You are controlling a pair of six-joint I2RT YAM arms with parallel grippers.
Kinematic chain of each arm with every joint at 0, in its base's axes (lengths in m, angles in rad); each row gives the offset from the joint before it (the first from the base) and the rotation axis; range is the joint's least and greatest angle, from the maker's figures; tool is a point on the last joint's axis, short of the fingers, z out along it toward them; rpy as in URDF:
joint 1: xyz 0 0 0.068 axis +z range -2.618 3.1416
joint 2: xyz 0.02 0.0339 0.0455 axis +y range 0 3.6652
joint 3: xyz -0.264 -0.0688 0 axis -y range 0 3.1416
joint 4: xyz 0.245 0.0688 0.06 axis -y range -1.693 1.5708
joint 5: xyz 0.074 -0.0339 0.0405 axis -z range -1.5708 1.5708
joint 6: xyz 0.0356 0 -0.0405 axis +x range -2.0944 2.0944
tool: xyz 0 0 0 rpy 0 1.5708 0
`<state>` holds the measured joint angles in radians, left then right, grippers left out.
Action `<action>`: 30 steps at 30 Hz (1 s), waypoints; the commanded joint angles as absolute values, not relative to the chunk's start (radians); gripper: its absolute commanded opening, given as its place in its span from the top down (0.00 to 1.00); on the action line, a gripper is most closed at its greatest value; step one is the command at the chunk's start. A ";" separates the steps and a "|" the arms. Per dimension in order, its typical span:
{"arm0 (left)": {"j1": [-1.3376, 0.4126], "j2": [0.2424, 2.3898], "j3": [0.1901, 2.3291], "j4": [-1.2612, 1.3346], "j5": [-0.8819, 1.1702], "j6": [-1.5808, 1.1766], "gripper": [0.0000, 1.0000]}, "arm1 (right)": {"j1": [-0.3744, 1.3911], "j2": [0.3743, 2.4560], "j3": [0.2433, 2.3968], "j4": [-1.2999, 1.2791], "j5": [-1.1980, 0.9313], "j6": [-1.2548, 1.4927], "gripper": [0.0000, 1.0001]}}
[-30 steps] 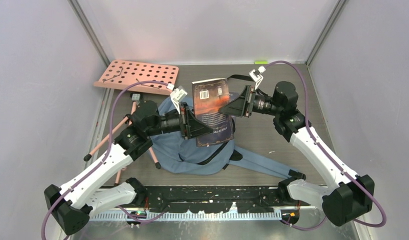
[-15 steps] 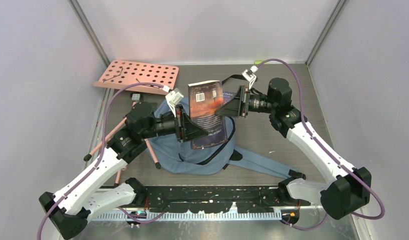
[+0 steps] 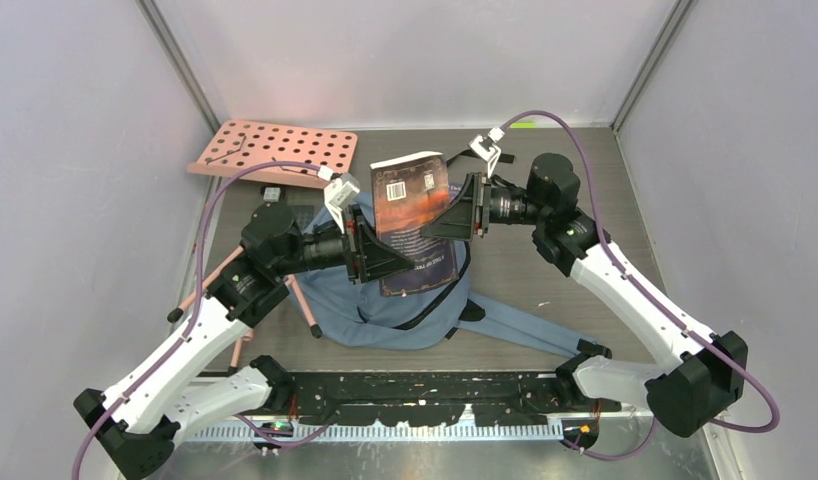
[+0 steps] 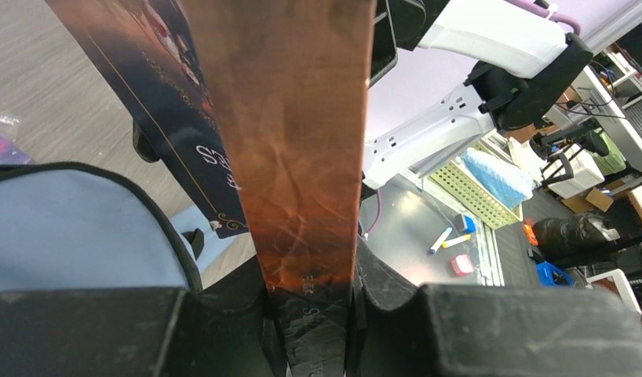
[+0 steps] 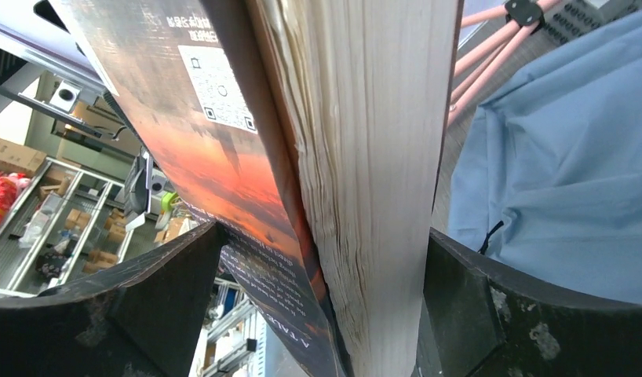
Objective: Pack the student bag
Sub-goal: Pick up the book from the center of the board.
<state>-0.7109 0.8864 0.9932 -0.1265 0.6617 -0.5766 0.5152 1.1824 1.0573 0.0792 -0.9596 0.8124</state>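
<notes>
Above the middle of the bench (image 3: 555, 270), a paperback book (image 3: 410, 200) is held clear of the surface between the two arms, tilted, its back cover with barcode facing the overhead camera. The left gripper (image 3: 397, 258) is clamped on the book's copper-coloured spine; in the left wrist view the spine runs up from between the two dark fingers (image 4: 106, 330), which press it from both sides.

The right gripper (image 3: 435, 228) meets the opposite, page-edge side of the book. Its jaws stand wide apart and straddle the page block. In the right wrist view one finger (image 5: 506, 314) lies against the pages, while the other stands off from them, with the flared back cover between.

The student bag (image 3: 370, 310), blue-grey with black zippers, lies flat on the bench directly beneath the book, slightly left of centre. One padded shoulder strap (image 3: 530, 328) trails toward the near right corner.

A pink perforated board (image 3: 275, 150) rests at the far left corner. Pink tubular legs (image 3: 220, 272) lie along the left edge, just beside the bag and partly under the left arm.
</notes>
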 commanded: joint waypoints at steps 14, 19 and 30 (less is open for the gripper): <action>-0.727 0.870 1.070 0.219 0.684 -0.539 1.00 | 0.600 1.137 1.031 0.145 -0.865 0.778 0.14; -0.727 0.859 1.160 0.087 0.625 -0.473 1.00 | 0.577 1.074 1.005 -0.047 -0.655 0.627 0.01; -0.727 0.830 1.303 -0.147 0.548 -0.369 1.00 | 0.362 0.982 0.942 0.027 -0.815 0.652 0.00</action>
